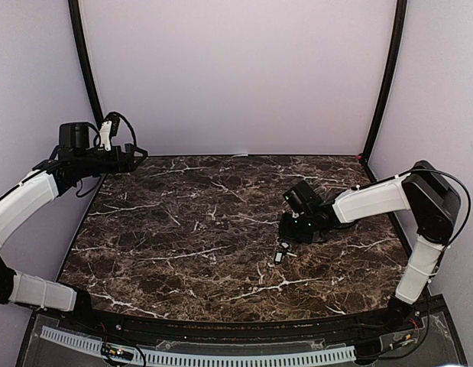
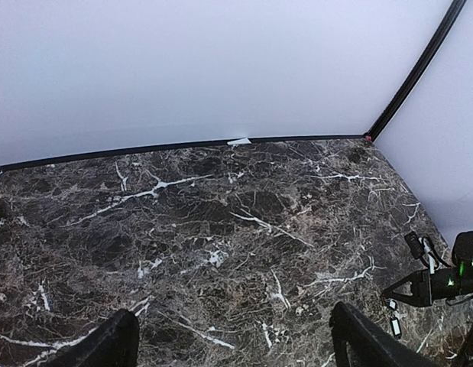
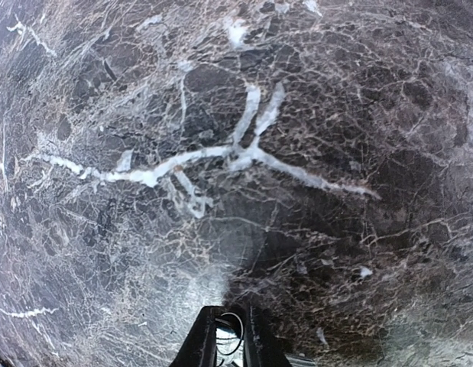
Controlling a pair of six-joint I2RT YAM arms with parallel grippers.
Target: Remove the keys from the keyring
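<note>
Marble, dark and white-veined, made up the counter (image 1: 183, 229), and the bunch sat right of its centre. The right fingers (image 3: 199, 345) were pinched almost together on the thin wire loop of the keyring (image 3: 231, 338), which showed between them in the wrist view. The pale keys (image 1: 280, 255) sat just below those fingers. Whether they hung free or touched the counter could not be told, nor could their number. The left fingers (image 2: 114, 344) were spread wide and held nothing, raised at the far left corner, well apart from the bunch.

The likeliest failure, I judged, was the pinch itself. A thin wire gave little to bite on, so it could twist or slide out under any pull and drop the bunch. The left arm had the whole counter to cross, and its wide fingers could knock the small keys or the right arm rather than catch one key. Tugging a key before the coil parted would drag the keyring loose.
</note>
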